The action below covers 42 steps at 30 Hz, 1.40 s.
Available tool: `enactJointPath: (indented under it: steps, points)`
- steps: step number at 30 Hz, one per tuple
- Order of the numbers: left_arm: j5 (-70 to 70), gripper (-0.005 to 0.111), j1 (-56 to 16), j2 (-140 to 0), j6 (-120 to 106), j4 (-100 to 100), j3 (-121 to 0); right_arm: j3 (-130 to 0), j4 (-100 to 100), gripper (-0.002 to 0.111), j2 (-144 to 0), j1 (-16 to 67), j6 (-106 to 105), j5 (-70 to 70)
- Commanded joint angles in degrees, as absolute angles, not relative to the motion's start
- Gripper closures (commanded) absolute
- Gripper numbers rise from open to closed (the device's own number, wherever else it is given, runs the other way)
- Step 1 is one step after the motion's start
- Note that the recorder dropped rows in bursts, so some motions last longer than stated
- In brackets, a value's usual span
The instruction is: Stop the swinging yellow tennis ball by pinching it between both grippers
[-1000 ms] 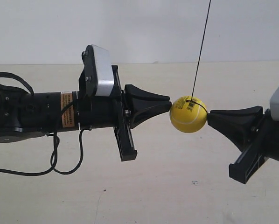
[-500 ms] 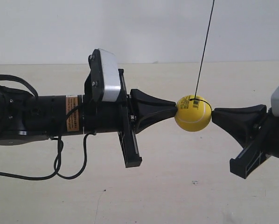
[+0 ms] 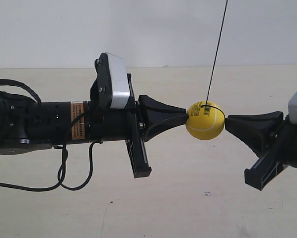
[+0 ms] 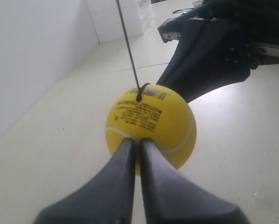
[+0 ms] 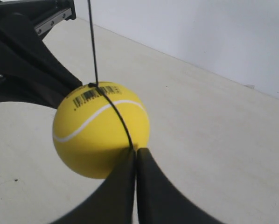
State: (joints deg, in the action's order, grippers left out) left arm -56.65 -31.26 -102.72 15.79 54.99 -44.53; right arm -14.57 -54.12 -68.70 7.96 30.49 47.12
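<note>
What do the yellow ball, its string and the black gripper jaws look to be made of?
Bright yellow ball: smooth matte skin, printed seam, no fuzz; likely foam or rubber, not felt. Thin black string: taut cord, fibre unclear. Jaws of the left gripper and right gripper: matte black, probably moulded plastic.

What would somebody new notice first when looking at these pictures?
First, the bright yellow tennis ball hanging on a thin black string in the middle of the exterior view. Next, the black wedge-shaped left gripper and right gripper, both shut, pointing at the ball from opposite sides with their tips against it.
</note>
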Motion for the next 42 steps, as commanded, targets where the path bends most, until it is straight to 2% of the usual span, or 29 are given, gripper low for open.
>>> enactJointPath:
  steps: [1, 16, 34, 42]
  points:
    - [-57.3, 0.102, -31.9, -102.7, 15.6, 54.6, -44.8, -14.8, -55.3, 0.108, -68.7, 8.0, 30.1, 49.0]
    - [-56.6, 0.102, -31.9, -102.7, 15.3, 53.8, -44.8, -14.8, -50.6, 0.108, -68.7, 8.0, 29.4, 44.6]
    - [-43.1, 0.102, -29.8, -102.4, 14.5, 35.4, -44.8, -14.8, -37.5, 0.108, -68.6, 8.0, 24.9, 35.3]
    - [-38.9, 0.102, -29.8, -99.5, 13.2, 33.9, -44.8, -14.8, -36.5, 0.108, -68.6, 8.0, 24.9, 34.5]
